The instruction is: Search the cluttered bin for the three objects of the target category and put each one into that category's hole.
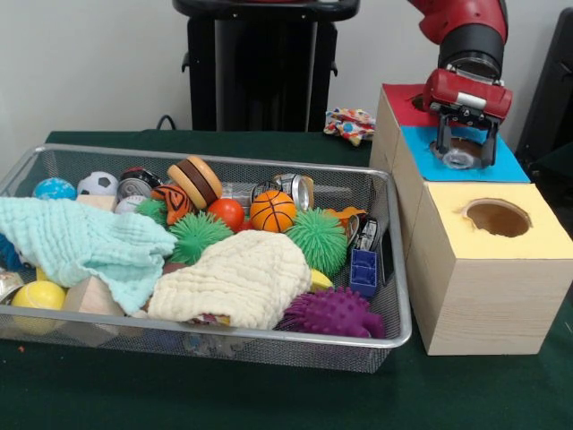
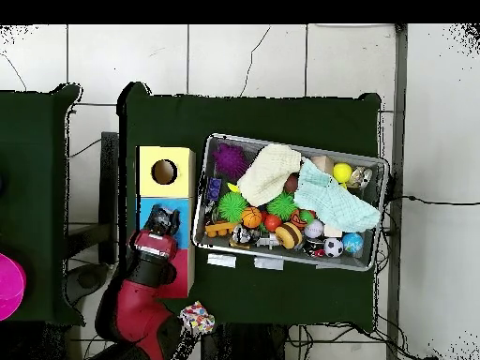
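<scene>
Your pincer (image 1: 463, 148) hanging over the blue box's hole (image 1: 458, 150), fingers spread open, wire bin (image 1: 391, 269) sitting cluttered alongside.

The blue box's hole (image 1: 460, 154) is largely hidden behind the gripper (image 1: 464, 150); objects beneath the cream cloth (image 1: 235, 282) are concealed.

One camera stood low and close across the table, facing the wire bin (image 1: 385, 260) and the row of wooden boxes (image 1: 488, 287) to its right. The other looked straight down from high up, taking in the whole green table (image 2: 281, 300) and tiled floor (image 2: 234, 61). Both views shared the bin, boxes and arm (image 2: 141, 300).
</scene>
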Robot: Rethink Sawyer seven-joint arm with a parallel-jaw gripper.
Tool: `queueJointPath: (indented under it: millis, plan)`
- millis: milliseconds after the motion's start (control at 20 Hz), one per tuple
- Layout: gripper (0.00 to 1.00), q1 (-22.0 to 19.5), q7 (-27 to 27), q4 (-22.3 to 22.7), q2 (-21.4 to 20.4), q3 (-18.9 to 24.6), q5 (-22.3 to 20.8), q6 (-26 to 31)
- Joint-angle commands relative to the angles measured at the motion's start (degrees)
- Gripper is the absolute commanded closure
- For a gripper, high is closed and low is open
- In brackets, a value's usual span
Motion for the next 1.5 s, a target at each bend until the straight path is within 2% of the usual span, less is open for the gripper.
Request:
queueJointPath:
  millis: [50,450,650,900,1000,1100,1250,1500]
  plan:
    - [0.00,-3.0,10.4,-3.9,1.3,5.5,-4.0,-3.4]
    - [0.00,-1.6,8.2,-4.0,2.4,4.9,-1.0,-4.9]
    - [0.00,-1.0,6.3,-4.1,2.0,4.3,-0.6,-3.9]
    - [0.00,-1.5,6.7,-3.5,1.1,2.4,-0.1,-5.3]
    - [0.00,-2.4,6.1,-3.2,-0.4,1.3,-2.1,-3.4]
    - [0.00,-4.4,5.3,-3.6,-2.7,0.2,-6.8,-0.4]
    - [0.00,-10.4,5.2,-5.8,-6.9,-0.1,-17.9,4.1]
    - [0.00,-21.0,3.1,-9.8,-11.7,2.7,-30.2,13.0]
